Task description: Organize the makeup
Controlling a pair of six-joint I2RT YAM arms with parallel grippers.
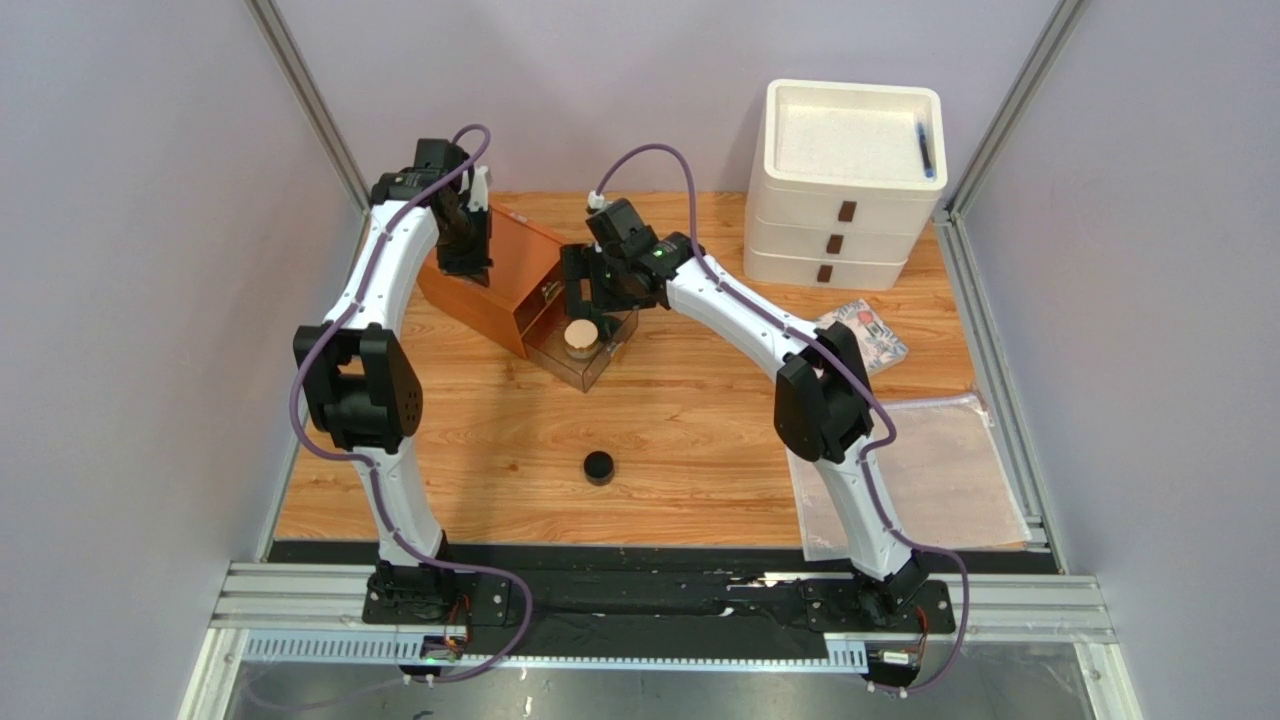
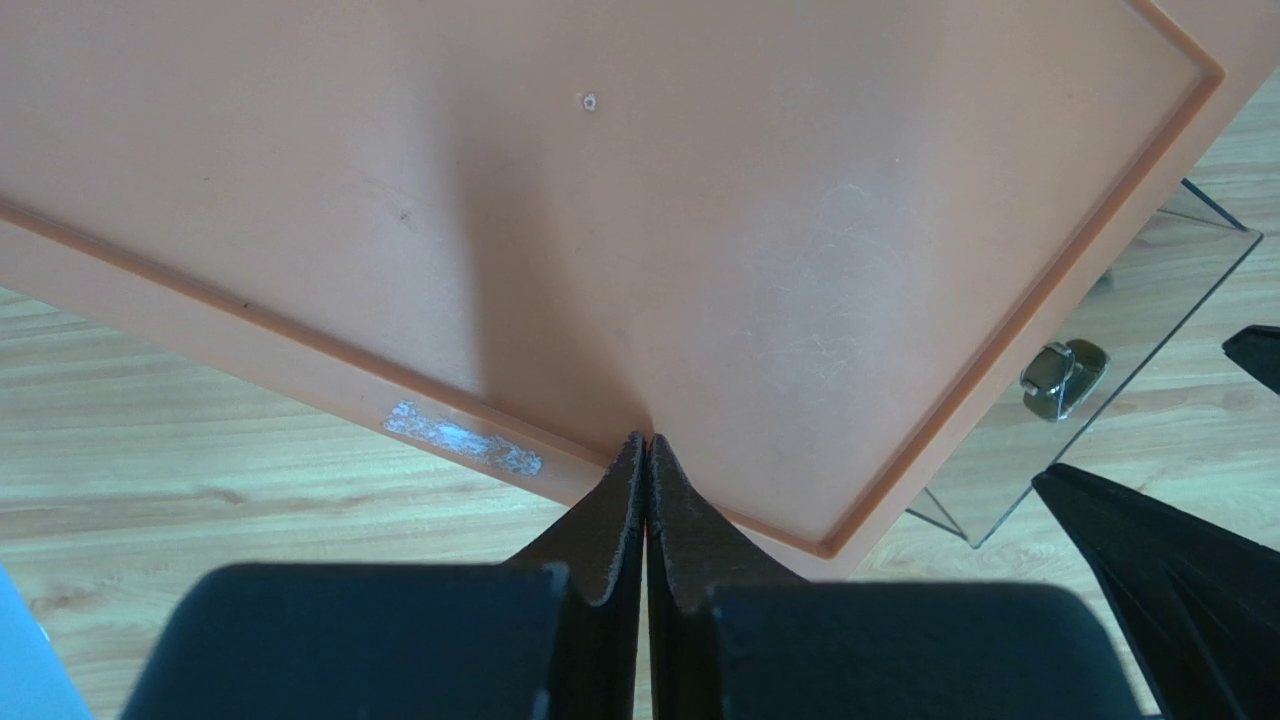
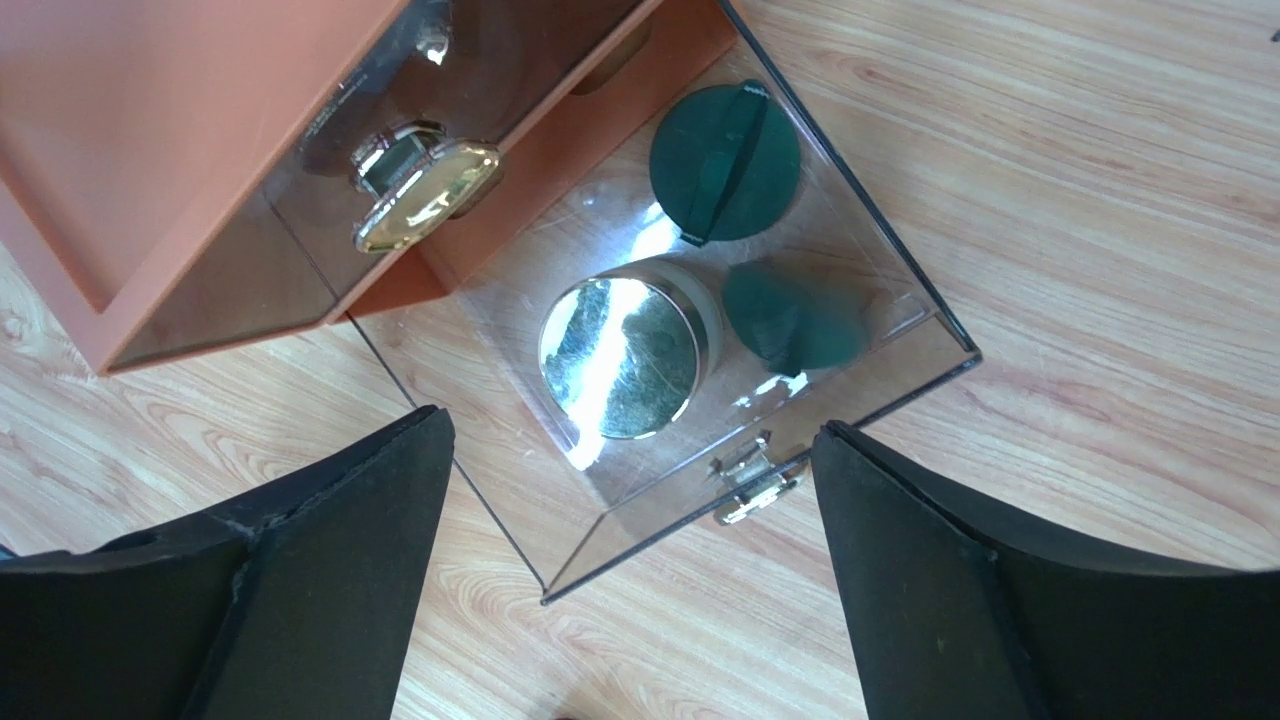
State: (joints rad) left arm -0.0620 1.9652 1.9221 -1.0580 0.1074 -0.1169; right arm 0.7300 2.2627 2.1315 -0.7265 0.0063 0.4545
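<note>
An orange organiser box (image 1: pixel 489 285) stands at the back left with its clear drawer (image 1: pixel 586 357) pulled out. In the drawer lie a gold-rimmed round jar (image 3: pixel 628 356) and two dark green discs (image 3: pixel 724 158). A black round pot (image 1: pixel 600 467) sits alone on the table in front. My left gripper (image 2: pixel 648 443) is shut and empty, its tips resting on the orange box top (image 2: pixel 676 225). My right gripper (image 3: pixel 631 432) is open and empty, hovering above the drawer's front edge. The bottle and the tubes are out of view.
A white three-drawer unit (image 1: pixel 845 180) stands at the back right with a dark pen on top. A printed packet (image 1: pixel 864 333) and a large clear plastic bag (image 1: pixel 939 473) lie on the right. A gold knob (image 3: pixel 425 188) shows on the box's upper drawer.
</note>
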